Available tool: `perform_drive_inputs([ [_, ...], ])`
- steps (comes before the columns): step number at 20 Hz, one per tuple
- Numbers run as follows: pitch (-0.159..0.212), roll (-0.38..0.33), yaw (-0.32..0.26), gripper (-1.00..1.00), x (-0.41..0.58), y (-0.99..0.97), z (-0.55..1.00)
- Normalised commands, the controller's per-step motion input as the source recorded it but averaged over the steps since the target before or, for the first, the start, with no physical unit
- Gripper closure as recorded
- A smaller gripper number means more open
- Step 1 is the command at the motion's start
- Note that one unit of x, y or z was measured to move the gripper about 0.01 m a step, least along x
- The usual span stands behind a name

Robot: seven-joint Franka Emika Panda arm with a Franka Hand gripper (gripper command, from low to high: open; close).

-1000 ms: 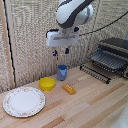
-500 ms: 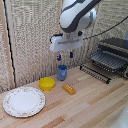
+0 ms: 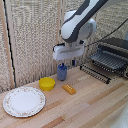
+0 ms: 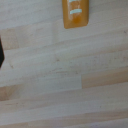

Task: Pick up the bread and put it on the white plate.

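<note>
Gripper (image 3: 67, 63) hangs in the air, nothing in its grasp; the fingers stand wide open.

The loaf (image 3: 69, 89) lies flat on the wooden table (image 3: 95, 107), long axis running diagonally, below the gripper and apart from it, between the yellow bowl (image 3: 47, 83) and the dark rack (image 3: 107, 62); white dish (image 3: 23, 101) sits toward the exterior view's left.

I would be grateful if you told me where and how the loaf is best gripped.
Probably from straight above, fingers closing across the short width at mid-length. The loaf lies flat on the wooden table, narrow and oblong, clear of the yellow bowl, so both long sides look open.
</note>
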Motion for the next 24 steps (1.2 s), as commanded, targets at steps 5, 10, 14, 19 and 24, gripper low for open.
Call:
perform_drive_inputs([
  [5,0.021,-0.013,0.097,-1.0,0.0,-0.34,-0.44],
  [10,0.0,0.001,0.11,-1.0,-0.01,-0.35,-0.35],
  [14,0.013,0.0,0.096,-1.0,-0.052,-0.06,-0.33],
  [19,0.028,-0.026,0.048,-1.0,-0.077,0.15,-0.34],
  [24,0.017,-0.029,0.048,-1.0,-0.018,0.03,-0.35],
])
